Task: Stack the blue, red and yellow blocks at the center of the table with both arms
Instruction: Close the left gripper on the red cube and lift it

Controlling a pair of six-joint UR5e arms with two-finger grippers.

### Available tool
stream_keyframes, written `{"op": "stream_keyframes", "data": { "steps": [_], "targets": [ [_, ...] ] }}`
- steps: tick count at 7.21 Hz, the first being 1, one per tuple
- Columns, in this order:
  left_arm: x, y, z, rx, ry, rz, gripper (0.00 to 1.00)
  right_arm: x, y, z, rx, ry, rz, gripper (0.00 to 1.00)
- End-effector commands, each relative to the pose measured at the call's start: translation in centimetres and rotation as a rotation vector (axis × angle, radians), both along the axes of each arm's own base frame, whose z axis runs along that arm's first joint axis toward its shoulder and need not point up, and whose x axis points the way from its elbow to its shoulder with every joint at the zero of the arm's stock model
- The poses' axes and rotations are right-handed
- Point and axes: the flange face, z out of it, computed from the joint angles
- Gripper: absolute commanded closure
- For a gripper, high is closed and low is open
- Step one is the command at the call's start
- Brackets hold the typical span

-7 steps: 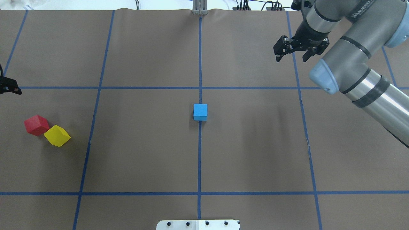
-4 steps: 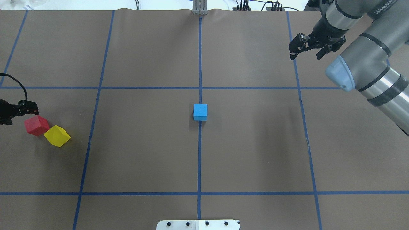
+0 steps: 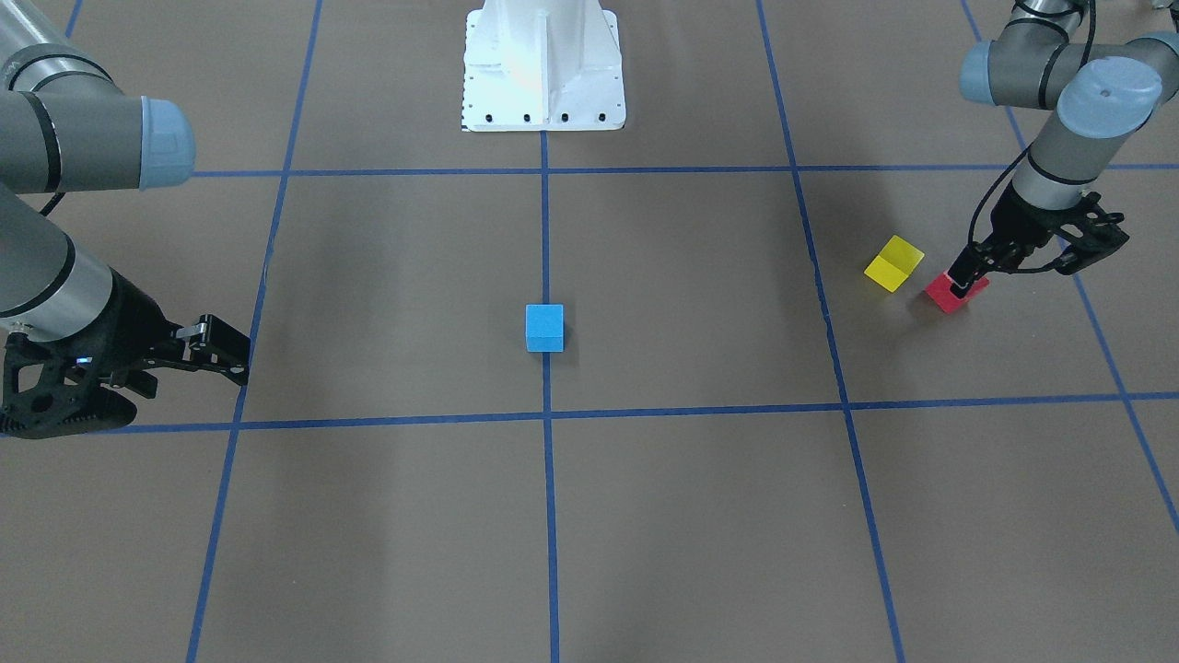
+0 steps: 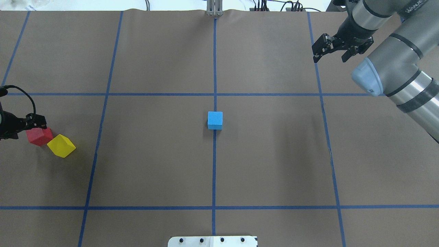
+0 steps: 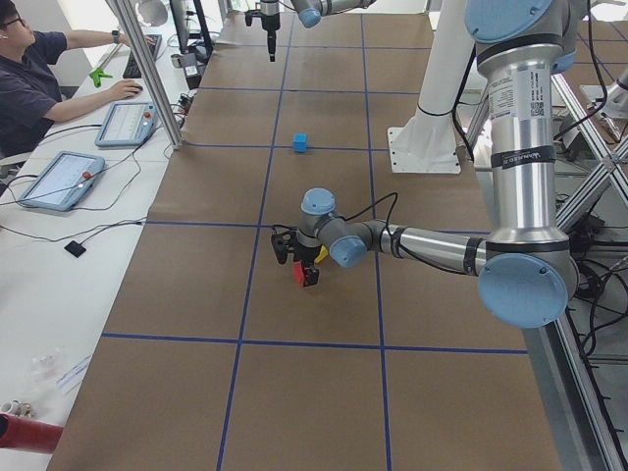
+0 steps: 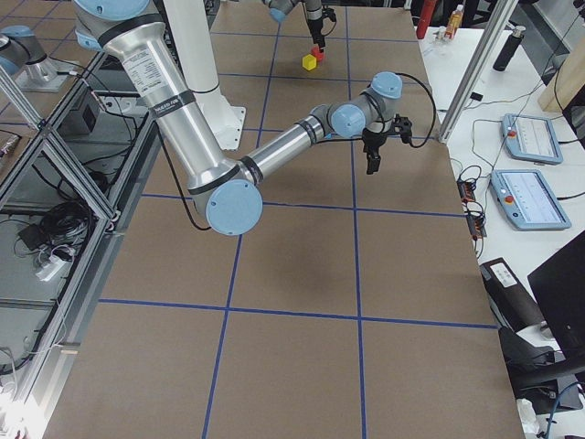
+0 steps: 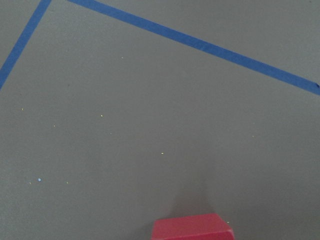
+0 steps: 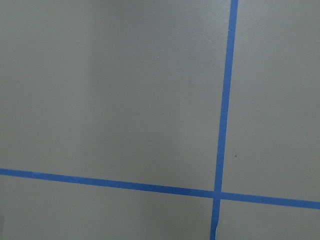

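Red block: cube, likely light, rigid, flat-sided; best held across opposite side faces, clear of yellow block just beside. Left gripper spread, close over it; right gripper spread, empty.

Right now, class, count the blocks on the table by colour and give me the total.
blue block: 1
red block: 1
yellow block: 1
Total: 3
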Motion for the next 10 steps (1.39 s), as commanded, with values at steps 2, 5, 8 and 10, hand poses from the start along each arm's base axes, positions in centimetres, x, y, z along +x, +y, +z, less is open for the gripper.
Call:
{"op": "stream_keyframes", "data": {
  "steps": [2, 5, 8, 10],
  "targets": [
    [1.1, 0.4, -0.1, 0.002, 0.002, 0.024, 0.01, 0.2, 0.0, 0.2, -0.004, 0.001, 0.003, 0.0],
    [2.3, 1.0, 0.3, -0.003, -0.006, 0.052, 0.07, 0.3, 0.2, 0.0, -0.001, 0.0, 0.006, 0.0],
    [2.2, 1.1, 0.7, -0.01, -0.013, 0.051, 1.0, 0.3, 0.2, -0.1, -0.004, 0.0, 0.011, 0.0],
    [1.7, 1.2, -0.8, 0.009, 0.008, 0.056, 1.0, 0.4, 0.2, -0.1, -0.004, -0.001, 0.014, 0.0]
  ]
}}
